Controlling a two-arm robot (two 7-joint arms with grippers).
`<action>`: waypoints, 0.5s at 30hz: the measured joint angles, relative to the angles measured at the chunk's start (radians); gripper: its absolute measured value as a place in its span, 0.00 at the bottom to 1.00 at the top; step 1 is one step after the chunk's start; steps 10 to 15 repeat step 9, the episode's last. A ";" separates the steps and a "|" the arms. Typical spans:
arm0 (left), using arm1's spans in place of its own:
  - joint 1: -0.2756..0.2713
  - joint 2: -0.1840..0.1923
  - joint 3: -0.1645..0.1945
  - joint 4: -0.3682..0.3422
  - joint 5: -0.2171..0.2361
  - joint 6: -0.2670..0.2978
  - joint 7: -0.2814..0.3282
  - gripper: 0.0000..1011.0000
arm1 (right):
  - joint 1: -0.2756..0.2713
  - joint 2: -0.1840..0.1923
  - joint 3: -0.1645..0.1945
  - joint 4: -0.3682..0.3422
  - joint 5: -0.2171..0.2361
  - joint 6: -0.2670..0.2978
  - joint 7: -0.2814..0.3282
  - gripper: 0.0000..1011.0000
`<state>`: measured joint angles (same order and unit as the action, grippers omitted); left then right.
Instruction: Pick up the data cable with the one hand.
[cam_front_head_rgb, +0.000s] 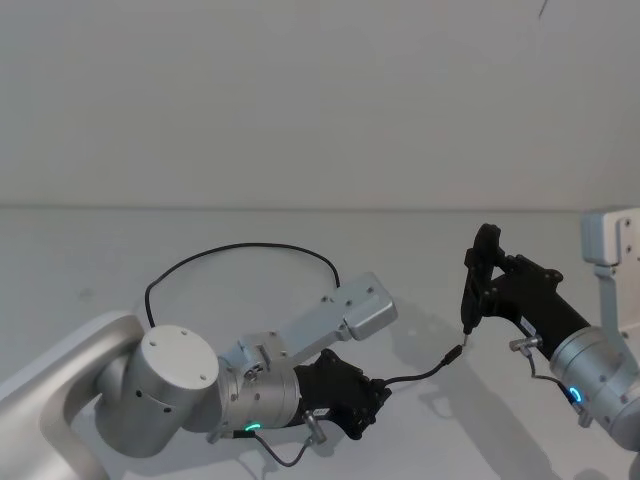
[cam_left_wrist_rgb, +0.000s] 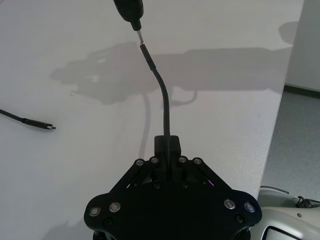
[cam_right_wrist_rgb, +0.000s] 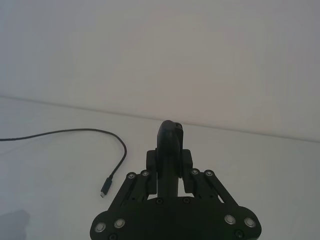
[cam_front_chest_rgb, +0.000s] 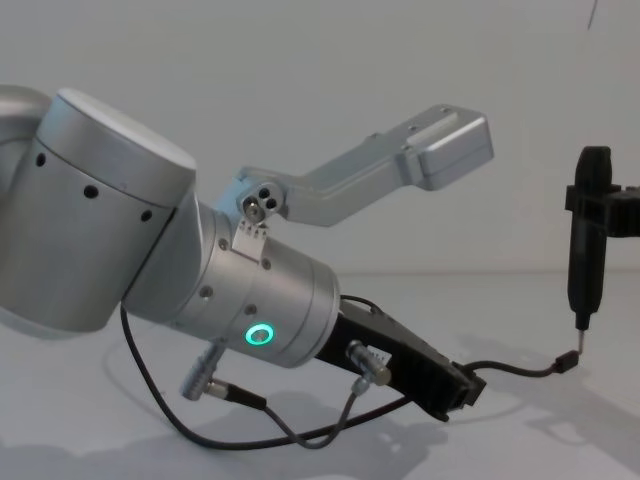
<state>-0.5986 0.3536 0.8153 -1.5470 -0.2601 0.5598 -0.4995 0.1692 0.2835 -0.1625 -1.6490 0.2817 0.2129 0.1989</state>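
The left pincer (cam_front_head_rgb: 378, 398) is clenched on the long thin black data cable (cam_front_head_rgb: 240, 250), lifting one plug toward the slim black stick tool (cam_front_head_rgb: 478, 275) grasped by the right pincer (cam_right_wrist_rgb: 170, 162), the rest looping across the white surface (cam_front_head_rgb: 80, 250).

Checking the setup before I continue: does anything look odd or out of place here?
Nothing looks damaged. The left gripper holds the cable near one plug, raised toward the tip of the black tool held by the right gripper; its other end lies on the table.
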 joint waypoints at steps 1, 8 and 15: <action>0.000 0.000 0.000 0.000 0.000 0.000 0.000 0.04 | 0.000 0.000 0.000 0.000 0.000 -0.001 0.000 0.28; 0.000 0.000 0.000 0.000 0.000 0.000 0.000 0.04 | -0.001 -0.001 0.001 0.001 0.001 -0.003 0.003 0.28; 0.000 0.000 0.000 0.000 0.000 0.000 0.000 0.04 | -0.001 -0.001 0.001 0.001 0.002 -0.003 0.003 0.28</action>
